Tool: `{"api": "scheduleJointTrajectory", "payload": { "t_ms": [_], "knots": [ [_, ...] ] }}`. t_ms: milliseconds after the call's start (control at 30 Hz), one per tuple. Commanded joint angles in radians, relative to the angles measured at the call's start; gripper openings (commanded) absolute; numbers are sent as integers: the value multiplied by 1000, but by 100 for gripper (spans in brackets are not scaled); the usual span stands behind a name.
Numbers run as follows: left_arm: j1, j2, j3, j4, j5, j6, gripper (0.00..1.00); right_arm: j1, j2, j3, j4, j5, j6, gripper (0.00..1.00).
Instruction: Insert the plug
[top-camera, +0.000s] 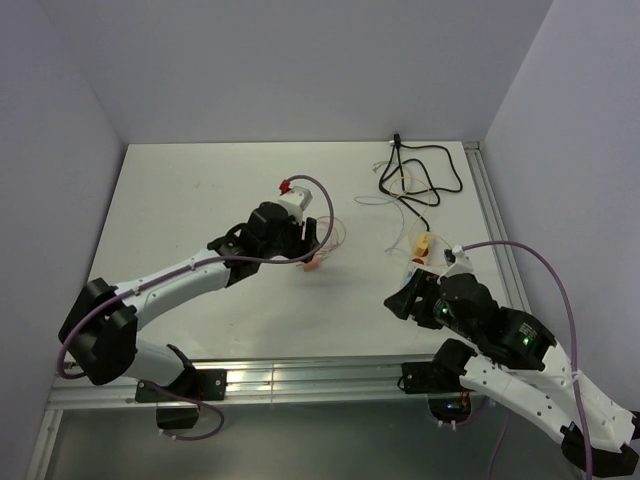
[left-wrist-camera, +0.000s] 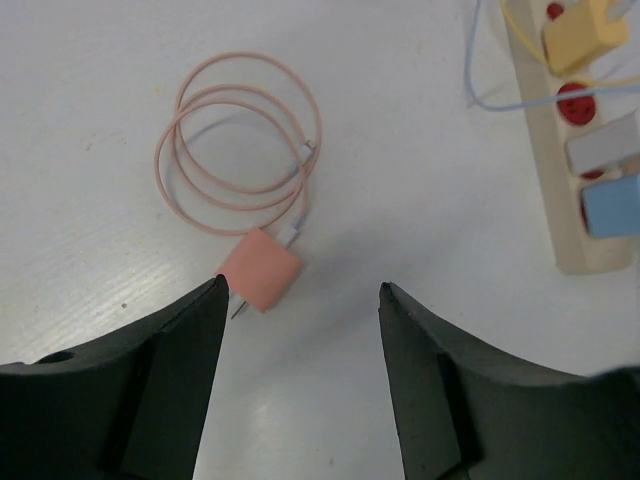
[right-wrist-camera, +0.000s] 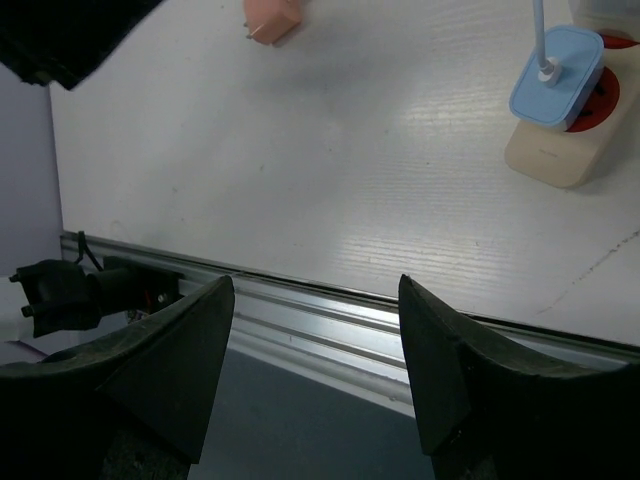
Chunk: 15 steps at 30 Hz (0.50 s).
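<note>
A pink plug (left-wrist-camera: 260, 270) lies on the white table with its prongs toward the camera, and its pink cable (left-wrist-camera: 240, 130) is coiled behind it. My left gripper (left-wrist-camera: 302, 285) hovers open well above it. The plug sits beside the left fingertip (left-wrist-camera: 215, 300), not between the fingers. Seen from above, the plug (top-camera: 313, 265) lies just past the left gripper (top-camera: 303, 250). A beige power strip (left-wrist-camera: 568, 235) with red sockets holds a yellow plug (left-wrist-camera: 580, 35), a grey one and a blue one (right-wrist-camera: 557, 78). My right gripper (right-wrist-camera: 315, 282) is open and empty over the table's front rail, near the strip (top-camera: 425, 252).
A black cable (top-camera: 420, 175) and thin white wires (top-camera: 375, 200) lie tangled at the back right of the table. A metal rail (right-wrist-camera: 330, 310) runs along the near edge. Grey walls close in the left, the back and the right.
</note>
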Motion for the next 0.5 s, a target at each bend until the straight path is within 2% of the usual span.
{"api": "scheduleJointTrajectory", "payload": {
  "t_ms": [0, 167, 233, 467],
  "knots": [
    [-2, 50, 31, 15, 72, 195, 68, 8, -23, 68, -16, 26, -3, 73],
    [-7, 183, 112, -57, 95, 385, 67, 7, -32, 78, -36, 28, -11, 73],
    [-8, 225, 114, -36, 72, 431, 67, 7, -39, 74, -37, 25, -9, 73],
    [-8, 337, 150, -18, 54, 482, 67, 7, -75, 66, -77, 28, -6, 73]
  ]
}}
